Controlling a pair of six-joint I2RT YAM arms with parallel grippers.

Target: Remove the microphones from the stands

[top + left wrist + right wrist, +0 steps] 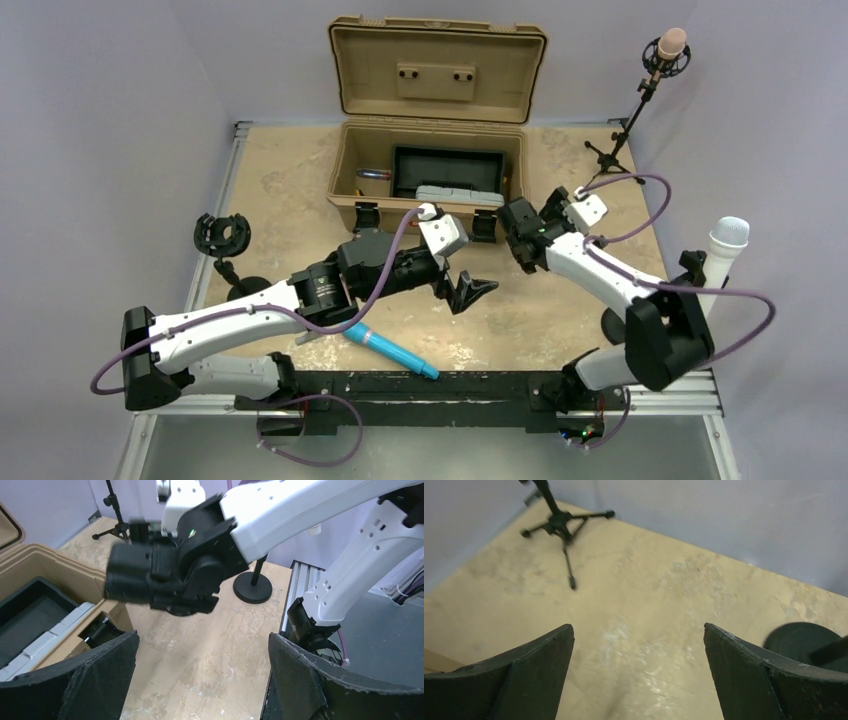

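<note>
You can read no text, label, brand, number or sign in any of the three views. On the inner side of the open lid of the tan plastic case (437,70), at the far edge of the worktop, there are two small dark pieces. They are too small for you to tell if they carry any writing.
</note>
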